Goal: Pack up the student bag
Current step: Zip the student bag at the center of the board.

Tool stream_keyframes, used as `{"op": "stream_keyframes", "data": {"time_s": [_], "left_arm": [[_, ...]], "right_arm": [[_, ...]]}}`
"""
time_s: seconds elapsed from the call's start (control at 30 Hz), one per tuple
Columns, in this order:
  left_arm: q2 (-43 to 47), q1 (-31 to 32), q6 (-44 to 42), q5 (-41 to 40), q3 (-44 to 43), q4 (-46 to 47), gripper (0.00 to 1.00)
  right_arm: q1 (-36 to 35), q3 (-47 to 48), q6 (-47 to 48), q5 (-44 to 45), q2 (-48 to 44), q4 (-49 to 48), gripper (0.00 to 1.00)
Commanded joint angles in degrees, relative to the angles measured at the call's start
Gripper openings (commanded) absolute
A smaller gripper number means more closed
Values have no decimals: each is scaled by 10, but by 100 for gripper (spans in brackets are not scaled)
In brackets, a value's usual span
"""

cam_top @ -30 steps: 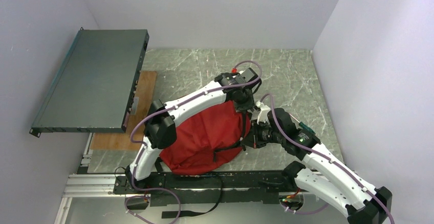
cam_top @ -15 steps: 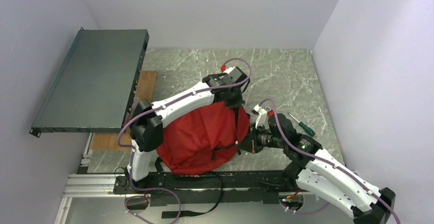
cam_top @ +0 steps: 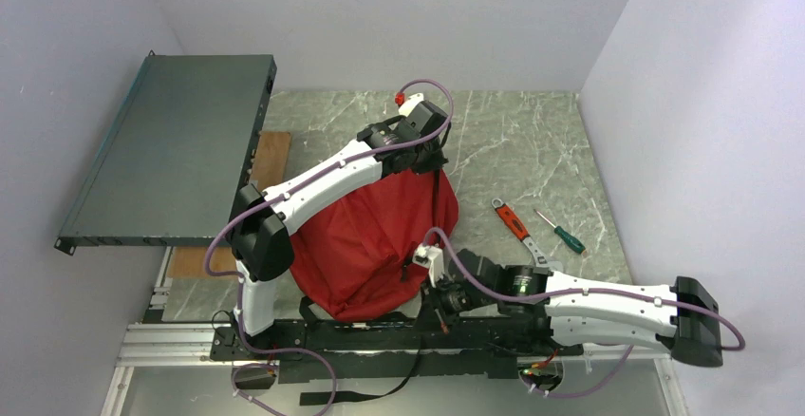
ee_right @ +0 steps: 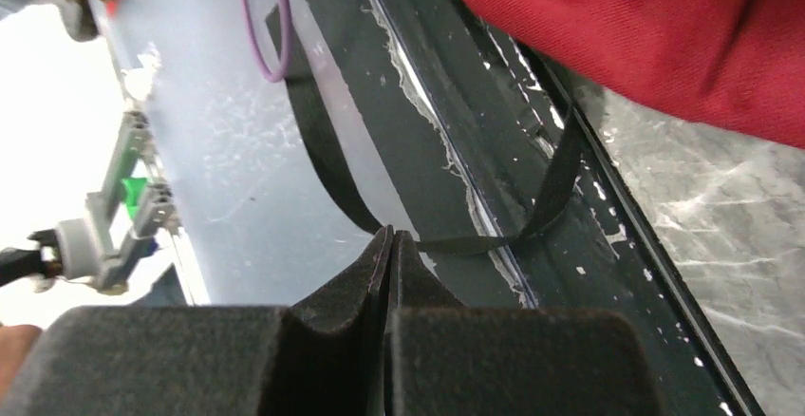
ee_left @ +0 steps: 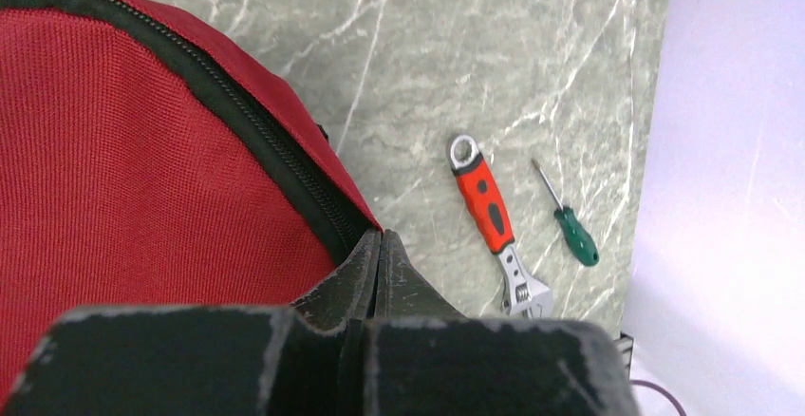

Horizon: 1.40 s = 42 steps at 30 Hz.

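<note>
The student bag (cam_top: pixel 365 240), red fabric with a black zipper, lies on the marble table between my arms. In the left wrist view its zipper edge (ee_left: pixel 256 131) runs right up to my fingertips. My left gripper (cam_top: pixel 434 165) (ee_left: pixel 380 237) is shut at the bag's far right corner, pinching the zipper end, and that corner stands raised. My right gripper (cam_top: pixel 439 310) (ee_right: pixel 389 236) is shut at the table's near edge below the bag (ee_right: pixel 664 46). A black webbing strap (ee_right: pixel 327 164) hangs from the bag and passes just beyond its tips; nothing shows between the jaws.
An orange-handled adjustable wrench (cam_top: pixel 513 223) (ee_left: pixel 489 212) and a green screwdriver (cam_top: pixel 562 234) (ee_left: pixel 572 231) lie right of the bag. A flat dark metal case (cam_top: pixel 171 150) overhangs at the left above a wooden board (cam_top: pixel 271 164). A black rail (cam_top: pixel 494 335) (ee_right: pixel 494 179) runs along the near edge.
My right gripper left the bag's right side and swung down to the near edge, uncovering the wrench. My left gripper moved back and left, and the bag's corner went with it.
</note>
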<state>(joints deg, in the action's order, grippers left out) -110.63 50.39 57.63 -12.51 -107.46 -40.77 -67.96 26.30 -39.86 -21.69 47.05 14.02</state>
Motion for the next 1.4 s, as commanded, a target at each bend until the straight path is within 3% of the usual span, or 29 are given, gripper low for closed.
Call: {"op": "stream_keyframes", "data": {"time_s": [0.0, 0.1, 0.23, 0.3, 0.33, 0.47, 0.63, 0.73, 0.93, 1.37], "left_arm": [[22, -6, -20, -44, -33, 65, 0], [34, -6, -29, -46, -26, 70, 0], [54, -6, -36, -32, 2, 78, 0], [64, -5, -38, -22, 19, 87, 0], [66, -6, -38, -19, 24, 87, 0], [73, -6, -39, -11, 36, 90, 0], [69, -5, -39, -8, 33, 89, 0], [68, -5, -38, -8, 31, 85, 0], [66, -5, -36, -7, 25, 82, 0], [66, -5, -37, -7, 23, 81, 0]], "right_arm": [[-90, 23, 10, 171, 26, -67, 0], [-116, 34, 11, 256, 43, -42, 0], [-115, 30, -76, 402, -69, 48, 0], [-106, 39, -97, 441, -109, 94, 17], [-94, 53, -109, 452, -111, 129, 25], [-19, 128, -114, 437, -66, 237, 34], [53, 161, -90, 404, -26, 255, 46], [71, 176, -81, 396, 3, 252, 45], [72, 168, -87, 403, 41, 209, 34], [71, 171, -83, 391, 68, 169, 36]]}}
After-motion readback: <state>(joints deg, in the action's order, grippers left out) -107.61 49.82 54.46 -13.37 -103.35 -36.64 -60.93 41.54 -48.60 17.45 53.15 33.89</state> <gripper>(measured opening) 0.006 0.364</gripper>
